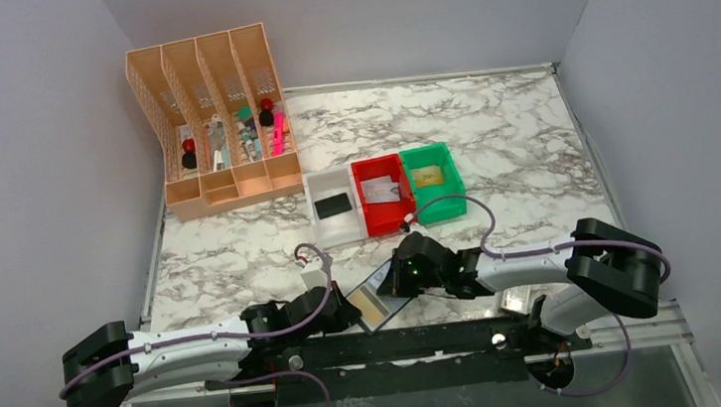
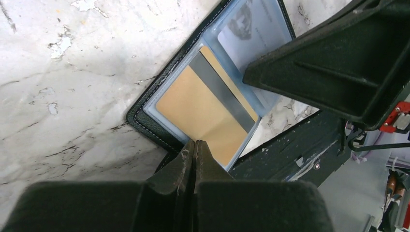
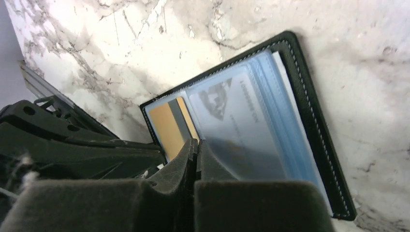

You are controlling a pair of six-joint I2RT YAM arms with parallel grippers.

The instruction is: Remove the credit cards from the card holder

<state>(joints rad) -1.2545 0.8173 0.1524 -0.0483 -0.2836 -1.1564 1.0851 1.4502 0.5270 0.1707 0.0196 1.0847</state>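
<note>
Extraction is the step in hand, as I judge it. The card holder (image 1: 381, 296) lies open on the marble table (image 1: 530, 137) at its near edge, between the two arms, with cards showing in its clear pockets.

The left gripper (image 2: 195, 145) has its jaws pressed together with no gap, tips at the holder's near edge by the gold card (image 2: 203, 111). The right gripper (image 3: 196, 145) is likewise closed tight, tips at the edge of the pocket leaves by the pale printed card (image 3: 237, 121). Whether either one pinches a card, a pocket leaf or nothing, I cannot tell.

The next move probably calls for one gripper to pin the holder flat while the other takes a card by its exposed edge alone and slides it along the pocket's opening. Catching the plastic together with the card would likely drag the whole holder.

The top view alone shows the white bin (image 1: 324, 229), red bin (image 1: 365, 213) and green bin (image 1: 442, 211) beyond the holder, each with what looks like a card inside. The left wrist view shows the gold card's grey stripe and one corner of the holder over the black rail (image 2: 290, 150). The right wrist view shows the stacked blue leaves and the stitched cover.
</note>
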